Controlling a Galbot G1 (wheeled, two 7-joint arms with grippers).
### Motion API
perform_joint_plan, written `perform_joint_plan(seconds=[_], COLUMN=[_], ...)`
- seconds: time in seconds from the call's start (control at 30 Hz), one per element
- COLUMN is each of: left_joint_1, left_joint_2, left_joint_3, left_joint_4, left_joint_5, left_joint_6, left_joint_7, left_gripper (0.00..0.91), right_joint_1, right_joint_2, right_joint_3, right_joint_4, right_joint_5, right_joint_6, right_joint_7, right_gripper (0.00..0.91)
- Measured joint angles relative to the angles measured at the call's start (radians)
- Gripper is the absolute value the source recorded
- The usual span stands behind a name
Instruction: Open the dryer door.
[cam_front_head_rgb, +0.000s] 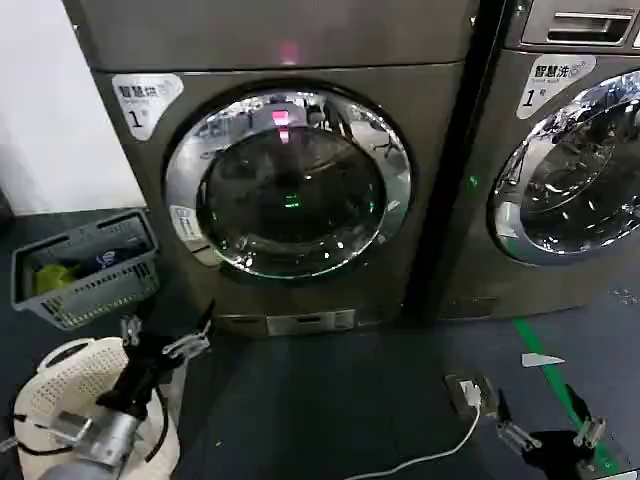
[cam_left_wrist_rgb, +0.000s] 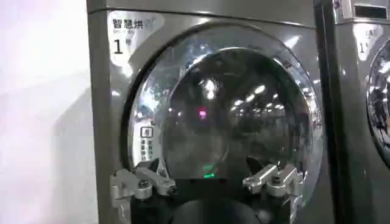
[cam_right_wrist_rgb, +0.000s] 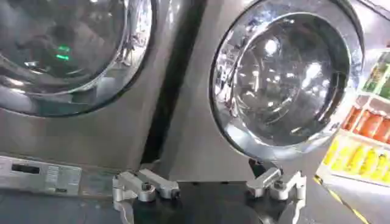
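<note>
The dryer door (cam_front_head_rgb: 288, 182) is a round porthole with a wide chrome ring and dark glass, closed flush on the bronze-grey left machine. My left gripper (cam_front_head_rgb: 165, 335) hangs open low in front of the machine's lower left, apart from the door. In the left wrist view the dryer door (cam_left_wrist_rgb: 225, 115) stands straight ahead beyond the open left gripper (cam_left_wrist_rgb: 208, 179), which holds nothing. My right gripper (cam_front_head_rgb: 545, 425) is open near the floor at the lower right. In the right wrist view the right gripper (cam_right_wrist_rgb: 210, 187) points between the dryer door (cam_right_wrist_rgb: 67, 55) and the twin door (cam_right_wrist_rgb: 286, 73).
The twin machine (cam_front_head_rgb: 560, 170) with a silver drawer handle stands to the right. A grey basket (cam_front_head_rgb: 85, 270) and a white perforated hamper (cam_front_head_rgb: 70, 385) sit at the left. A white cable with its plug (cam_front_head_rgb: 465, 395) and a green floor stripe (cam_front_head_rgb: 550, 370) lie at the right.
</note>
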Motion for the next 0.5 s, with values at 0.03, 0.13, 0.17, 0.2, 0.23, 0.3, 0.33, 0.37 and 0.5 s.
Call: perform_joint_plan(seconds=[0.03, 0.13, 0.17, 0.2, 0.23, 0.3, 0.33, 0.37, 0.5], left_joint_1=[0.000, 0.002, 0.003, 0.005, 0.006, 0.007, 0.008, 0.010, 0.024], left_joint_2=[-0.001, -0.002, 0.000, 0.001, 0.002, 0.003, 0.003, 0.001, -0.004], left_joint_3=[0.001, 0.005, 0.007, 0.010, 0.012, 0.020, 0.023, 0.026, 0.027], left_joint_4=[-0.002, -0.005, -0.005, -0.005, -0.006, -0.011, -0.013, -0.018, -0.025], left_joint_5=[-0.004, -0.003, -0.003, -0.002, -0.001, 0.005, 0.008, 0.014, 0.017], left_joint_6=[0.001, 0.001, 0.001, 0.001, 0.001, 0.003, 0.005, 0.006, 0.006], left_joint_7=[0.001, 0.004, 0.004, 0.004, 0.004, 0.004, 0.004, 0.007, 0.010], left_gripper=[0.907, 0.907, 0.907, 0.907, 0.907, 0.907, 0.907, 0.907, 0.907], right_joint_1=[0.022, 0.102, 0.131, 0.158, 0.184, 0.243, 0.271, 0.301, 0.426], right_joint_2=[0.000, -0.037, -0.077, -0.116, -0.153, -0.233, -0.269, -0.304, -0.435], right_joint_3=[0.002, -0.002, -0.005, -0.009, -0.014, -0.036, -0.048, -0.062, -0.124], right_joint_4=[-0.007, -0.032, -0.043, -0.053, -0.066, -0.097, -0.112, -0.128, -0.193], right_joint_5=[0.043, 0.139, 0.166, 0.187, 0.207, 0.258, 0.284, 0.308, 0.360], right_joint_6=[-0.010, -0.036, -0.040, -0.049, -0.059, -0.084, -0.095, -0.112, -0.126], right_joint_7=[-0.017, -0.054, -0.057, -0.057, -0.054, -0.047, -0.039, -0.033, -0.056], right_gripper=[0.907, 0.907, 0.907, 0.907, 0.907, 0.907, 0.907, 0.907, 0.907])
